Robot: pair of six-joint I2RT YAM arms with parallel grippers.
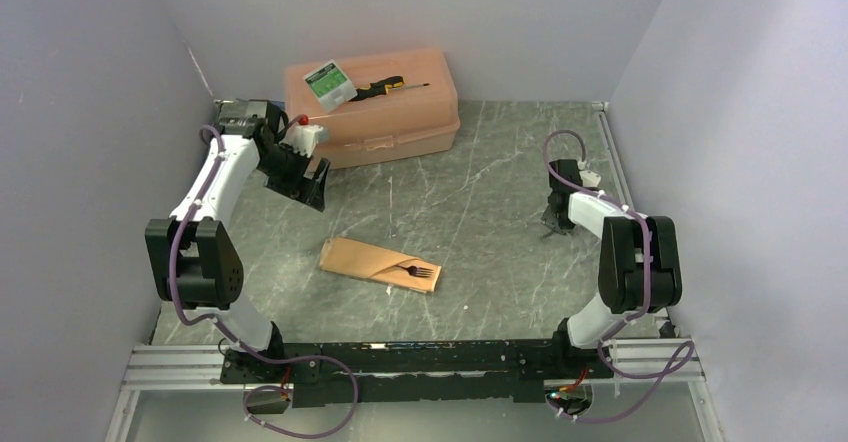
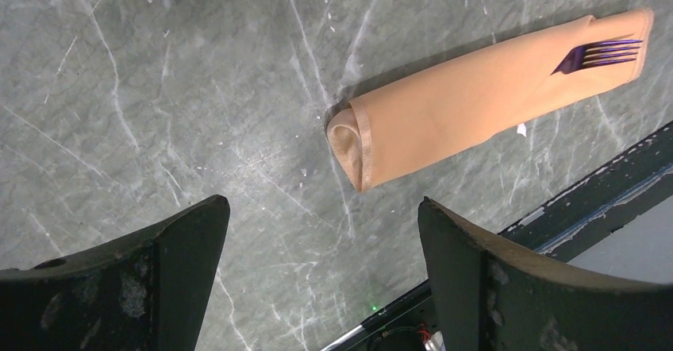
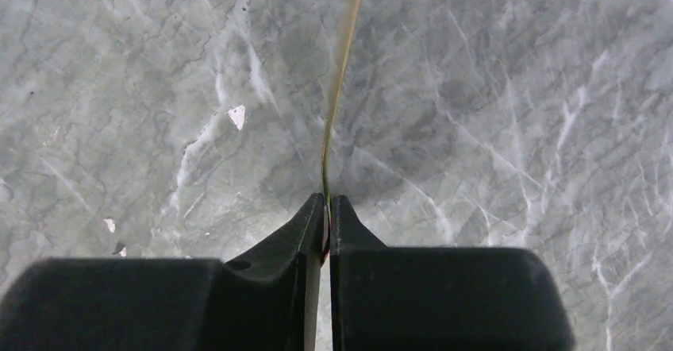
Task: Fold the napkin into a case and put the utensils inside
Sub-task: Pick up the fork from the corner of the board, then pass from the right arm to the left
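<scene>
Case (image 1: 375, 260) is lying mid-tabletop (image 1: 500, 182), fork (image 1: 420, 272) poking from its right end. Right jaws are pinching a thin utensil (image 3: 343, 57), probably for loading; left jaws are hanging released.

One table (image 1: 500, 152), one folded napkin case (image 1: 360, 257), one fork (image 2: 603, 52) showing. Further utensils, if any, cannot be counted. Two arms, the left arm (image 1: 215, 177) and the right arm (image 1: 590, 205). One plastic box (image 1: 400, 127), one screwdriver (image 1: 383, 87), one green-and-white carton (image 1: 330, 82) — and one thin strip (image 3: 340, 81), kind unclear.
</scene>
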